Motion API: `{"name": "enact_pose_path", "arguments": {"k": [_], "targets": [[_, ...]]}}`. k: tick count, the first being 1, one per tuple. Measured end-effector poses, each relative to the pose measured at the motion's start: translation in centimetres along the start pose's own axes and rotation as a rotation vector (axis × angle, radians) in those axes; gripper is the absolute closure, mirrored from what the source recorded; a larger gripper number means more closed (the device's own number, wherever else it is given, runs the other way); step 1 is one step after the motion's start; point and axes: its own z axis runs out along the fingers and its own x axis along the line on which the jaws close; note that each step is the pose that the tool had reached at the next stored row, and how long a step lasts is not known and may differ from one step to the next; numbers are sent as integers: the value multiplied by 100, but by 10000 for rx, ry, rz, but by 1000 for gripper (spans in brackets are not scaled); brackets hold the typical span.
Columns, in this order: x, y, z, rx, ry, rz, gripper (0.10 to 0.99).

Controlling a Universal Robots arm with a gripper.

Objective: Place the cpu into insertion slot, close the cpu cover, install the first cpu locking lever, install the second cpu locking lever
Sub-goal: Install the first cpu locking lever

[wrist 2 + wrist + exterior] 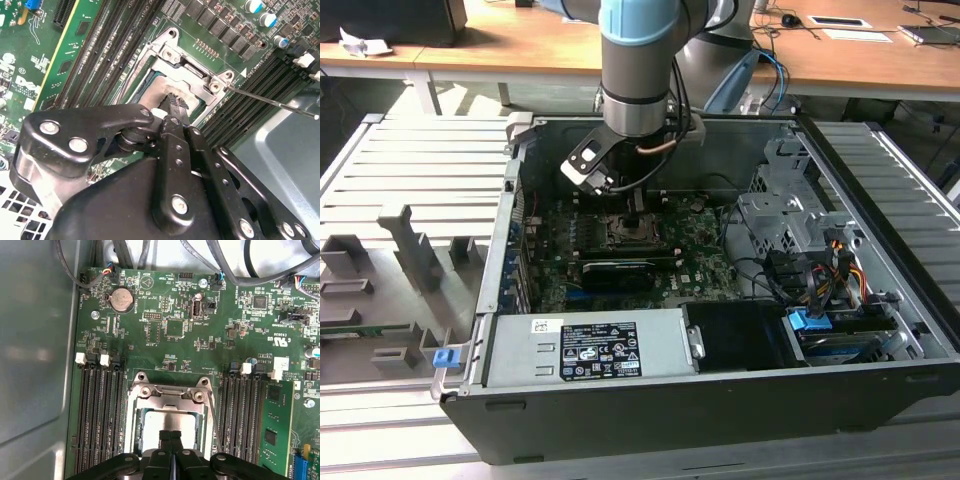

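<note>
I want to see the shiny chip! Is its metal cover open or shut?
Shut: the cpu cover lies flat, the cpu showing through its window.

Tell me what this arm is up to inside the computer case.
The robot arm reaches into the open computer case. Its claw, fingers together, has its tips at the pale top of the cpu, seated on the motherboard. The cpu cover appears down around the chip. A thin locking lever beside it sticks out, seemingly unlatched.
</note>
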Motion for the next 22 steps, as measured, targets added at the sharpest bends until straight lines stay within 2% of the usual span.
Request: {"name": "enact_pose_path", "arguments": {"k": [22], "targets": [[2,3,-77,-1,1,0,980]]}}
